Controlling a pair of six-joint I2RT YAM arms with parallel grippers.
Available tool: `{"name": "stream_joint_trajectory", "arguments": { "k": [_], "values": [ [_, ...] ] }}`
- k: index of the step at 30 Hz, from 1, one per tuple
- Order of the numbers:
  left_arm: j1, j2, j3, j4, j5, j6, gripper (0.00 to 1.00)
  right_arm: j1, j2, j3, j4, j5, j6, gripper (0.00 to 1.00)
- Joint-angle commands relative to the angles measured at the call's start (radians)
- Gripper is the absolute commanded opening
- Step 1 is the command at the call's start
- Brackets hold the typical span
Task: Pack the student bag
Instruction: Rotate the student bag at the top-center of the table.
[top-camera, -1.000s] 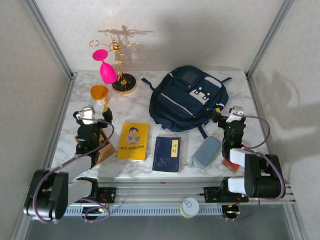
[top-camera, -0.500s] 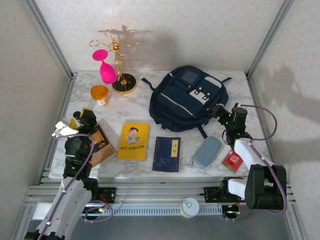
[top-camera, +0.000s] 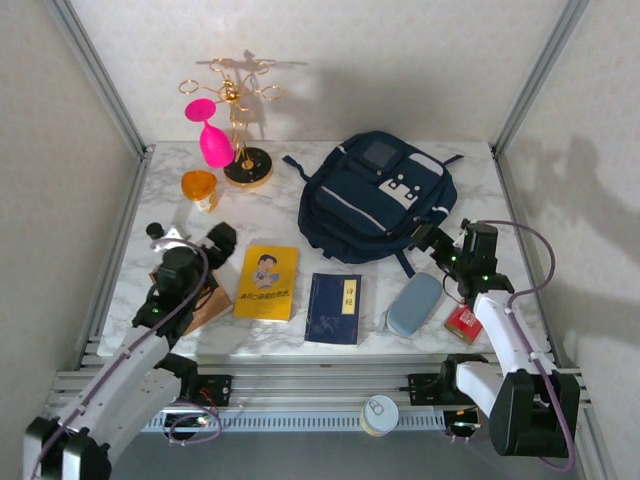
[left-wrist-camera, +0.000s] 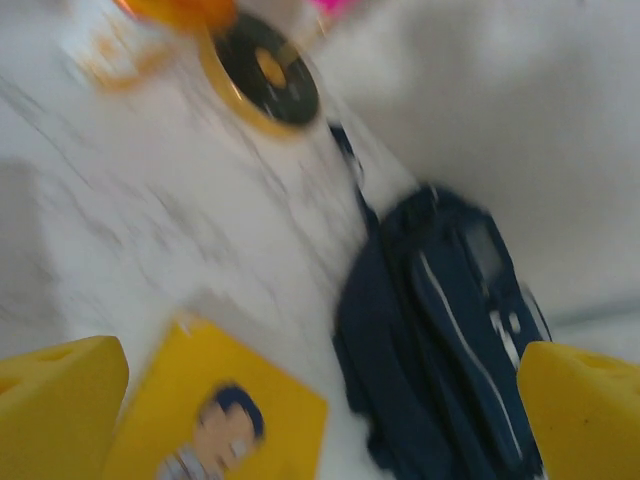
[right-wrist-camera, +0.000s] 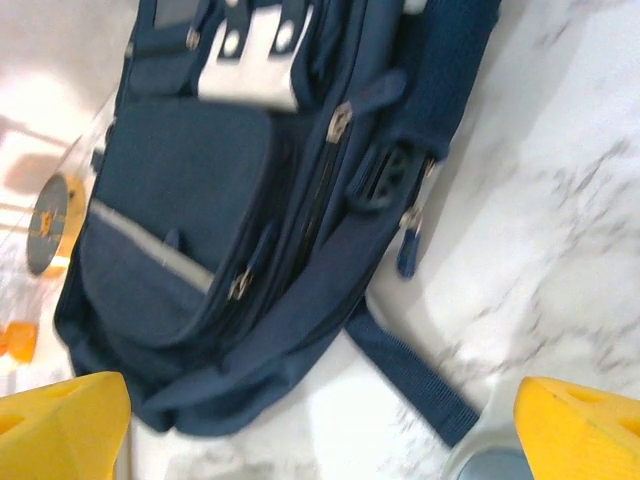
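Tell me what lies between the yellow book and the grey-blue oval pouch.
A small flat navy blue book, seen in the top external view.

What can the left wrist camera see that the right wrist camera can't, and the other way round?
Left wrist camera's extra: the yellow book with a cartoon face, lying on the table. Right wrist camera's extra: a corner of the grey-blue pouch, and the bag's zipper pulls up close. Both see the student bag, the marble table and the round black-and-gold stand base.
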Motion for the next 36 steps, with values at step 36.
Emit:
{"name": "stream_joint_trajectory", "arguments": {
  "k": [36],
  "values": [
    [-0.529, 0.894, 0.43, 0.367, -0.095, -0.041, 0.99, 0.059, 0.433, 0.228, 0.105, 0.18, 0.104, 0.99]
  ]
}}
